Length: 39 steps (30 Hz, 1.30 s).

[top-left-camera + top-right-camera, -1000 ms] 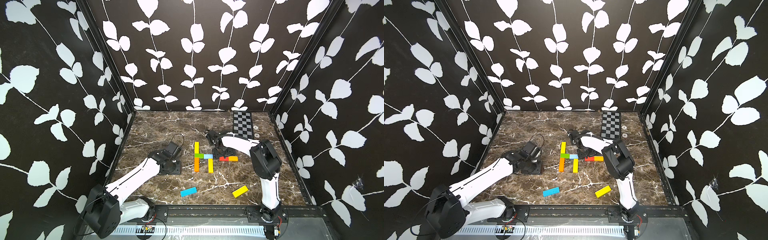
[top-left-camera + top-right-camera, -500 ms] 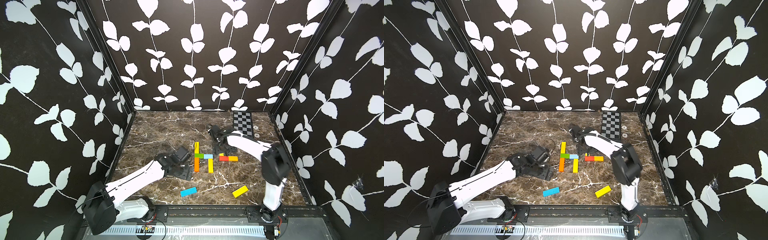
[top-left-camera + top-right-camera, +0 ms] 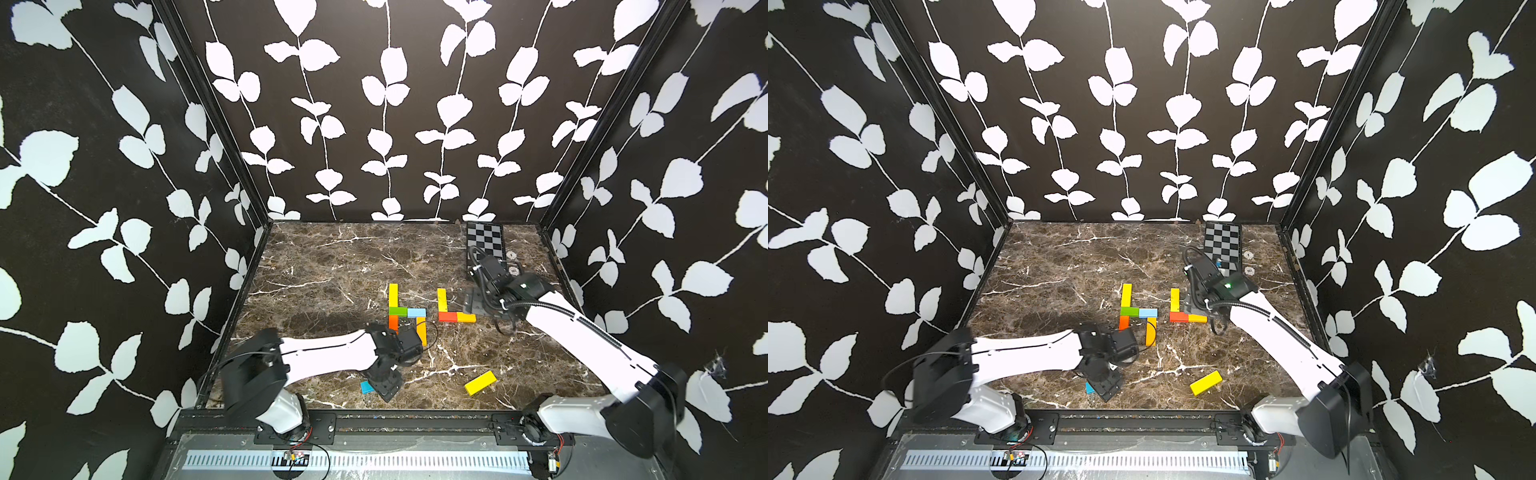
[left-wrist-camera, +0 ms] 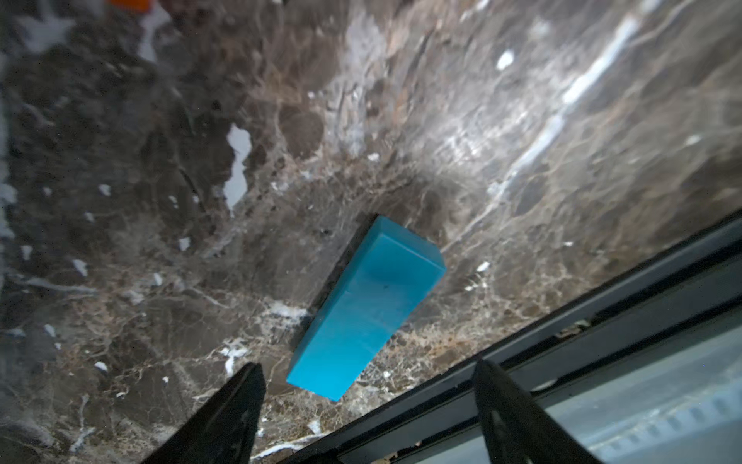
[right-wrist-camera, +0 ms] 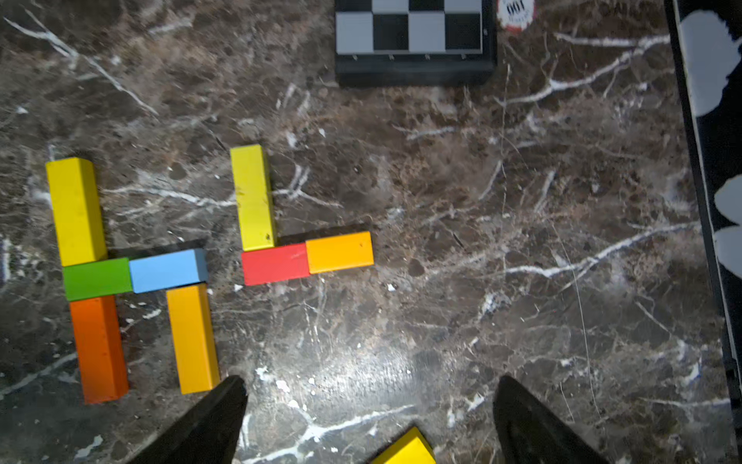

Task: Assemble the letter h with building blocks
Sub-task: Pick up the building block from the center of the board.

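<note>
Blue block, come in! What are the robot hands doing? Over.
Left gripper open above blue block, not gripping. Right gripper open, empty. First h laid; second shape just three blocks. Nothing in the way.

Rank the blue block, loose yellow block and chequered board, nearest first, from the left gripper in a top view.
1. blue block, at the left gripper
2. loose yellow block, front right
3. chequered board, back right corner

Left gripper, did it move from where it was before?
Yes. The left gripper came toward the front, away from the letter, up to the blue block.
</note>
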Each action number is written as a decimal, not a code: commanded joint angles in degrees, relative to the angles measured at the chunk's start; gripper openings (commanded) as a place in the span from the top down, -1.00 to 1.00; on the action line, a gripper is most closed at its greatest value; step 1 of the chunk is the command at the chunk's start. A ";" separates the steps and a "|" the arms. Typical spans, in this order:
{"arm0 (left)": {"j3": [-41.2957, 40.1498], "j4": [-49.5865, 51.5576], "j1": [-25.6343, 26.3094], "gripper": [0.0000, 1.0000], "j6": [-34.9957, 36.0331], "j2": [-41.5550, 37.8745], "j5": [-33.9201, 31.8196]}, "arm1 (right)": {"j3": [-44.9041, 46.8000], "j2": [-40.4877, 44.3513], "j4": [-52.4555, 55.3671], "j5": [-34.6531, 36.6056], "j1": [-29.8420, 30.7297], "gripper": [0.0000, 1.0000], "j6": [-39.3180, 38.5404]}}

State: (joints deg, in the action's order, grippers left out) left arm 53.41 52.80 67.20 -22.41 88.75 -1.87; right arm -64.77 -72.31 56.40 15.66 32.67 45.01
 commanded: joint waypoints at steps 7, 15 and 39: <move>-0.13 -1.70 -0.07 -0.42 -1.06 3.79 -1.99 | 2.82 6.84 1.65 -2.43 -3.10 -0.68 2.15; -1.08 -3.42 -0.66 -0.06 -0.72 4.30 -0.87 | 0.72 7.10 2.75 -2.57 -3.49 -0.29 1.48; 26.83 1.00 -1.04 1.00 -1.71 8.27 0.65 | -3.53 11.54 9.57 -1.82 -9.43 -0.29 -1.27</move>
State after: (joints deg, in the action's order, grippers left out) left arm 72.86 54.76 66.32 -23.83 93.95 -1.91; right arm -66.89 -62.11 62.54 12.86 24.47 44.36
